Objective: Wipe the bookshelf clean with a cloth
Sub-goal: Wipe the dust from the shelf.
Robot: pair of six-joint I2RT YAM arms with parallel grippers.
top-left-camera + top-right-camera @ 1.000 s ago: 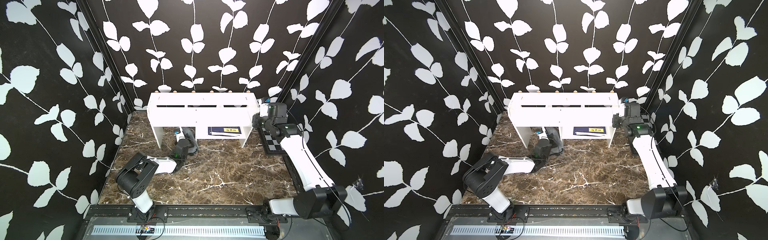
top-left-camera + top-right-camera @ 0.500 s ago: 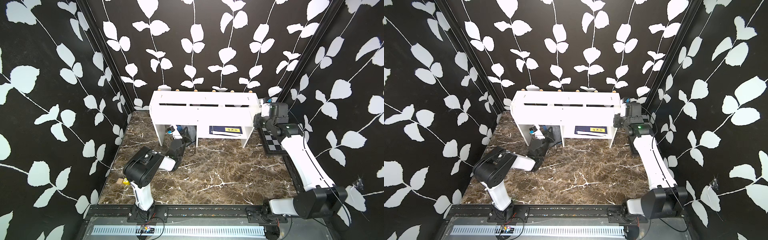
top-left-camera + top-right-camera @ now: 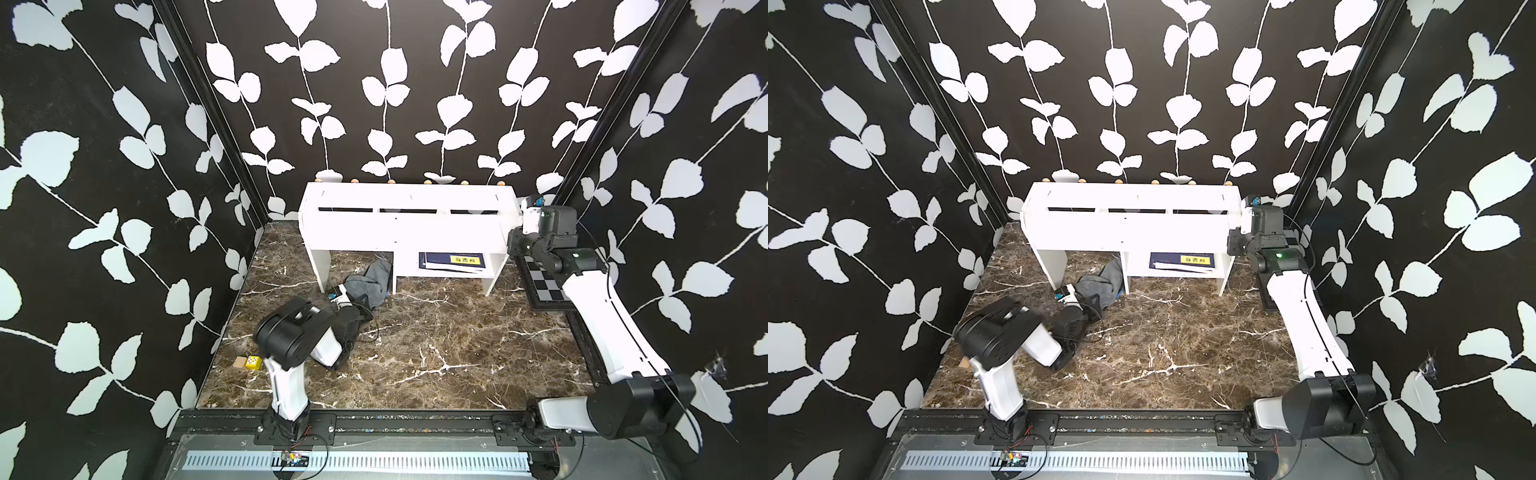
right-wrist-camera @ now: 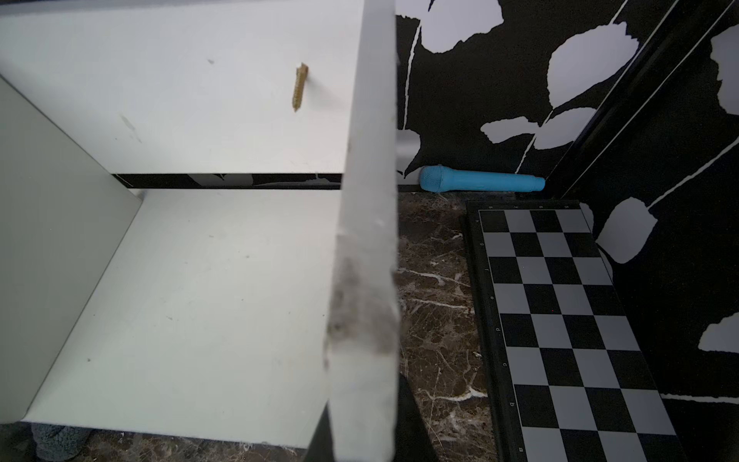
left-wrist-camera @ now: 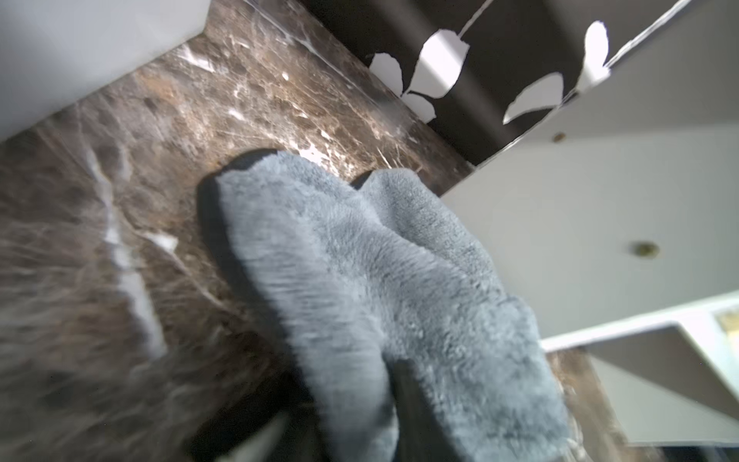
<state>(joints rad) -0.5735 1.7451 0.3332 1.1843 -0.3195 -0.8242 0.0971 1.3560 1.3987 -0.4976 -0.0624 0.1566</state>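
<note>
The white bookshelf (image 3: 407, 232) (image 3: 1129, 228) stands at the back of the marble floor. My right gripper (image 3: 513, 245) (image 3: 1233, 245) (image 4: 362, 416) is shut on the front edge of its right side panel (image 4: 368, 200); that edge carries a dark smudge. The grey fluffy cloth (image 3: 372, 280) (image 3: 1100, 284) (image 5: 380, 280) lies bunched on the floor against the shelf's middle leg. My left gripper (image 3: 359, 299) (image 3: 1090, 301) (image 5: 340, 400) is low at the cloth. Its fingers are shut on a fold of cloth.
A blue book with a yellow label (image 3: 453, 259) lies on the lower shelf. A checkered board (image 3: 544, 282) (image 4: 560, 300) lies right of the shelf, and a blue microphone (image 4: 480, 184) lies at the back wall. A yellow die and a wooden block (image 3: 251, 363) sit at the front left.
The left arm has folded back toward the front, its elbow rising. Its jaws still hold the cloth, which has moved along toward the front. The right arm has not moved.
</note>
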